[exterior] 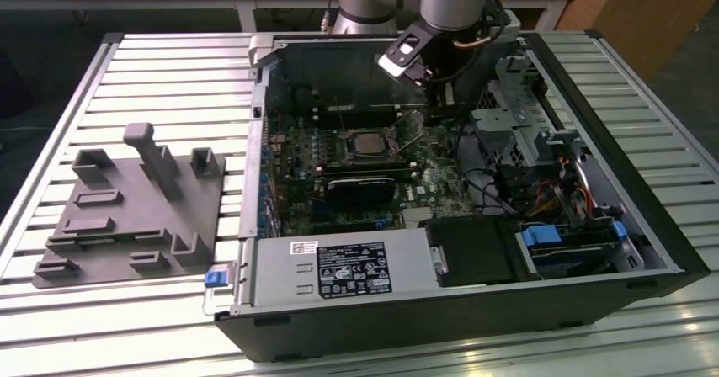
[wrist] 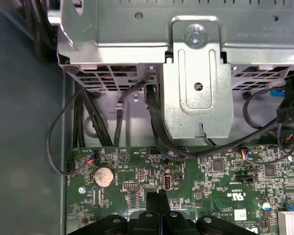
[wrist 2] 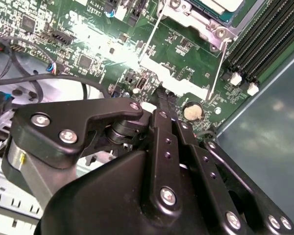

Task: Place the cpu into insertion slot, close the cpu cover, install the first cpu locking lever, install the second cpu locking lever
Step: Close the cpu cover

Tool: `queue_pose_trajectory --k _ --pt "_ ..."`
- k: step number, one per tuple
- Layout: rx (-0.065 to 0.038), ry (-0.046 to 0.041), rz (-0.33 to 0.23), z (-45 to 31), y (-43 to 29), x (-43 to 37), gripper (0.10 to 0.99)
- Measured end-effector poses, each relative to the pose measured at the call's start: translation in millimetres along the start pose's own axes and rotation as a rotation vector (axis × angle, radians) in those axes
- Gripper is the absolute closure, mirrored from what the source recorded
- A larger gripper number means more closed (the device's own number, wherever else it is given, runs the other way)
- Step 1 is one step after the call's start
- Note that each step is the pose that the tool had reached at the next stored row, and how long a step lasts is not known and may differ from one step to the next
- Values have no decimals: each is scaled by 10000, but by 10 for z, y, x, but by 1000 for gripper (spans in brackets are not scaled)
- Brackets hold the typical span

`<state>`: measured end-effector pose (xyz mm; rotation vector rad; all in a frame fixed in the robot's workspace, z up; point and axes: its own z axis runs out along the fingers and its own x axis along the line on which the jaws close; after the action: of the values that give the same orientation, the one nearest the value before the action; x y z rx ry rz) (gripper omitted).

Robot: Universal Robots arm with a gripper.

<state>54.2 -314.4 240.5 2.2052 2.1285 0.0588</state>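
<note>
Nearest was the computer case's [exterior: 450, 326] front wall, with a grey fixture [exterior: 124, 209] at the exterior view's left. The cpu [exterior: 365, 144] sat in the insertion slot [exterior: 343, 133]. Rightward, the gripper [wrist 2: 163, 100] hovered, jaws clenched on nothing, near a locking lever [wrist 2: 218, 71]. Pressing would want a slow, square tip. I could not tell whether the cpu cover [wrist 2: 186, 22] was seated.

The arm [exterior: 455, 7] reaches into the open computer case [exterior: 450, 310] near the cpu [exterior: 365, 145].
</note>
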Motion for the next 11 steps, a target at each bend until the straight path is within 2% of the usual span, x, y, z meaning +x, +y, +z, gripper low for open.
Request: queue_pose_trajectory --k 3,9,11 --pt "59 -3 -1 22 -2 0 980" --pt "71 -3 -3 24 -2 0 980" --pt "178 -4 -6 25 0 1 980"
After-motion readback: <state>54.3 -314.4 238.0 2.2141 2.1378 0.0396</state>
